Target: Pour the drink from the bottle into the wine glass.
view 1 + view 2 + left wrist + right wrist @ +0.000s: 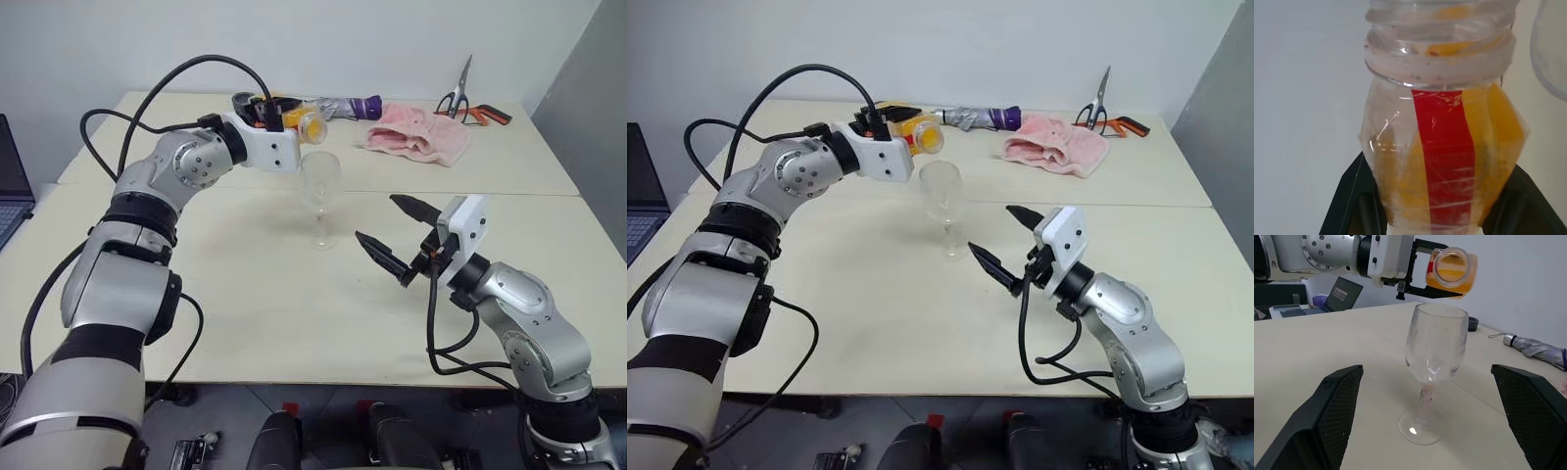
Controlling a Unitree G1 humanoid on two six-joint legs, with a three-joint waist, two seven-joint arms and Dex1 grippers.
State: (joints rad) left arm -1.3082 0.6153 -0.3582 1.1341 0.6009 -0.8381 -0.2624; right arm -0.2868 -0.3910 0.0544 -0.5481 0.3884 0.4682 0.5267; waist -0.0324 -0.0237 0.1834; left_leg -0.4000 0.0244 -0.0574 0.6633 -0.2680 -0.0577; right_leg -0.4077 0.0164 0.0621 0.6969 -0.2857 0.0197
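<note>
We are gripping the bottle [1452, 274] in our left gripper [277, 119], the two black fingers [1354, 205] closing on its lower body, one on each side of the red label stripe [1447, 156]. The cap is off and the mouth is open. We are holding the bottle on its side, its long axis running close to level from the gripper outward toward three o'clock in the head view, mouth leading. The drink [1503, 127] is lying along the lower side of the tilted body and reaching up toward the neck; no stream is showing at the lip.

From that mouth, the wine glass [319, 199] is standing at about five o'clock, just below and a touch to the right, upright on the table [294, 323]. The bowl looks empty. In the right wrist view the mouth is hanging above the rim, seemingly over its far edge. The pour likely turns on this: the mouth must sit over the bowl, and the bottle must tip a little further so the neck drops below level.

Our right gripper [397, 238] is standing wide open and holding nothing, at about four o'clock from the glass, near it but apart, fingers pointing toward the stem. The left arm is the one doing the work.
</note>
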